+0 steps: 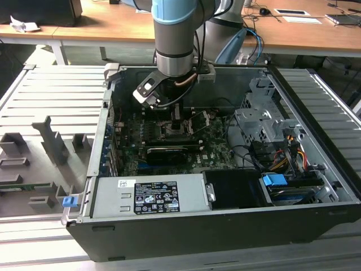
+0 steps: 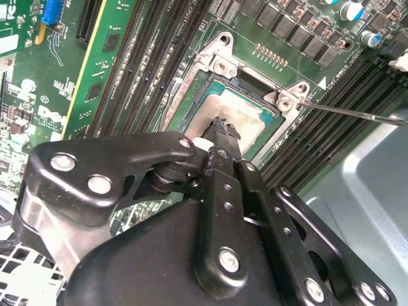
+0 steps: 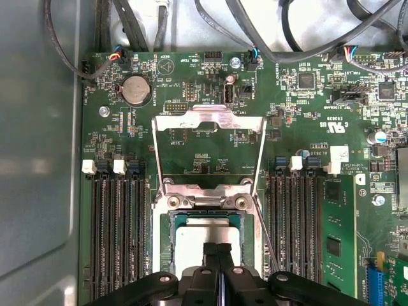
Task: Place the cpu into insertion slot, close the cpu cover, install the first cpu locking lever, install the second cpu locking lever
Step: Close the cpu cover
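Observation:
The cpu (image 3: 191, 242) lies flat, silver top up, inside the insertion slot (image 3: 162, 245) on the green motherboard; it also shows in the second wrist view as the cpu (image 2: 245, 115). My gripper (image 3: 218, 247) is shut, its two black fingertips pressed together with nothing between them. Its tips rest on or just above the chip's top, at the gripper (image 2: 226, 125). The cpu cover (image 3: 210, 118) is swung open and stands back from the socket, also seen as the cpu cover (image 1: 198, 121). A thin wire locking lever (image 2: 357, 111) sticks out beside the socket, unlatched.
Long black memory slots (image 3: 118, 236) flank the socket on both sides. The open computer case (image 1: 316, 96) holds a grey power supply (image 1: 152, 195) at the front, a drive cage (image 1: 265, 121) and cables at the exterior view's right. Cables (image 3: 255, 22) cross above the board.

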